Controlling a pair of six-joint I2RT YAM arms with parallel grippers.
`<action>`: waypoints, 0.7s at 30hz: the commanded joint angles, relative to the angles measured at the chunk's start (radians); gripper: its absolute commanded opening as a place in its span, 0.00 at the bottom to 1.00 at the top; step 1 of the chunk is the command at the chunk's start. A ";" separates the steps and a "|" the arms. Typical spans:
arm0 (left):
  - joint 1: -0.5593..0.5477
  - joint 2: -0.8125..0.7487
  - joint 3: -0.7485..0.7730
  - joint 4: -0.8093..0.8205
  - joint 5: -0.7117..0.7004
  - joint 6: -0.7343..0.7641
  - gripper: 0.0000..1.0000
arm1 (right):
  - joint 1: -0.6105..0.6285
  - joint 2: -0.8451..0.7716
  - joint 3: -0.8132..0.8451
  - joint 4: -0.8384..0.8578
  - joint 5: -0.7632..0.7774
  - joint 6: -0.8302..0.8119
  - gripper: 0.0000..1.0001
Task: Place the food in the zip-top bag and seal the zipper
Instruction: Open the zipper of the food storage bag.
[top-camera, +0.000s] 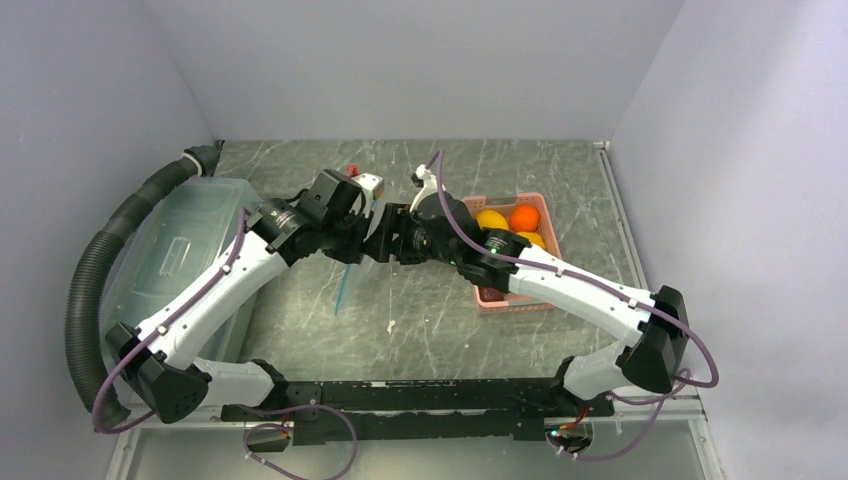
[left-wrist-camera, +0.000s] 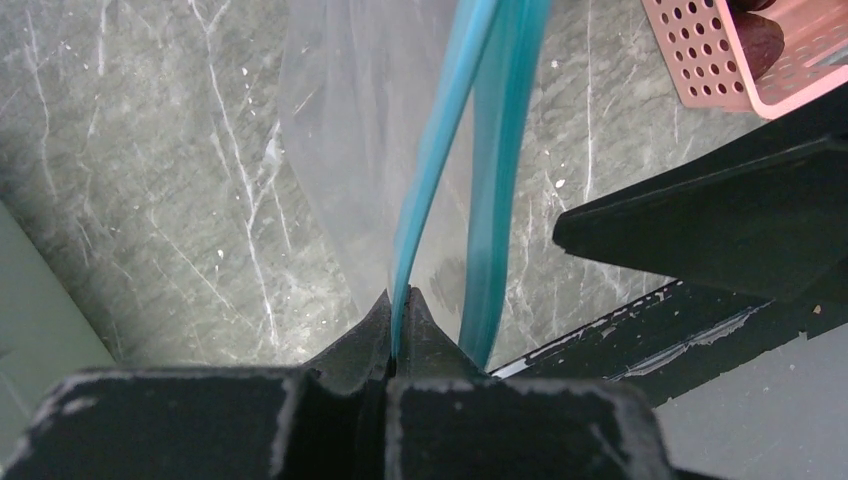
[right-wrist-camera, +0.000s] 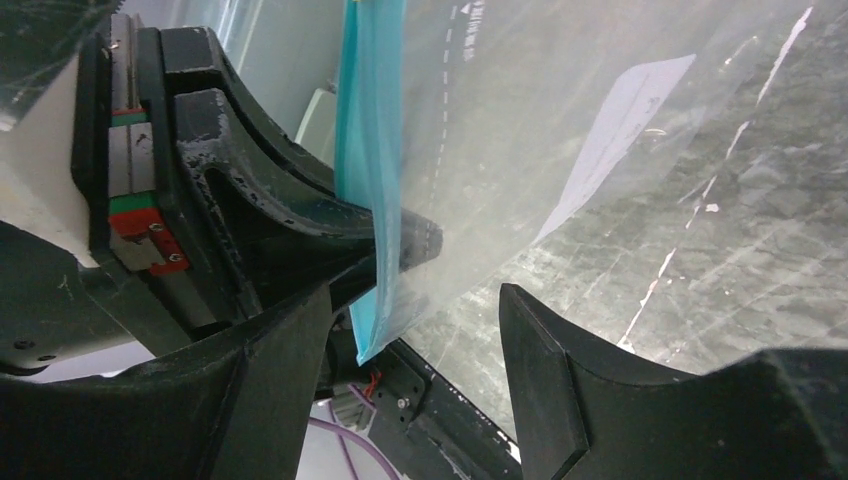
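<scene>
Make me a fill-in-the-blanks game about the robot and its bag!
1. The left end effector is shut on the bag's teal ____.
2. The right end effector has its jaws ____.
3. The orange ball sits in the pink ____.
Missing words: zipper; open; basket.

The clear, thin plastic zip-top bag (right-wrist-camera: 600, 120) is looking glossy and crinkly. Its narrow teal-blue zipper strip (left-wrist-camera: 437, 160) is showing smooth, semi-translucent plastic. At one o'clock in the left wrist view, the pink perforated plastic basket (left-wrist-camera: 700, 50) is looking matt. The grey marbled tabletop (left-wrist-camera: 150, 180) is appearing dull, white-scratched. Black fingers (left-wrist-camera: 360, 345) of the left gripper (left-wrist-camera: 398, 300) are looking matt and scuffed.
</scene>
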 joint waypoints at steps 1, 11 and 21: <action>-0.006 0.001 0.044 -0.001 0.020 -0.022 0.00 | 0.017 0.016 0.056 0.074 0.028 0.016 0.66; -0.007 -0.016 0.052 0.000 0.039 -0.028 0.00 | 0.029 0.067 0.073 0.047 0.095 0.014 0.63; -0.007 -0.021 0.069 -0.013 0.039 -0.027 0.00 | 0.033 0.121 0.087 0.017 0.145 0.004 0.55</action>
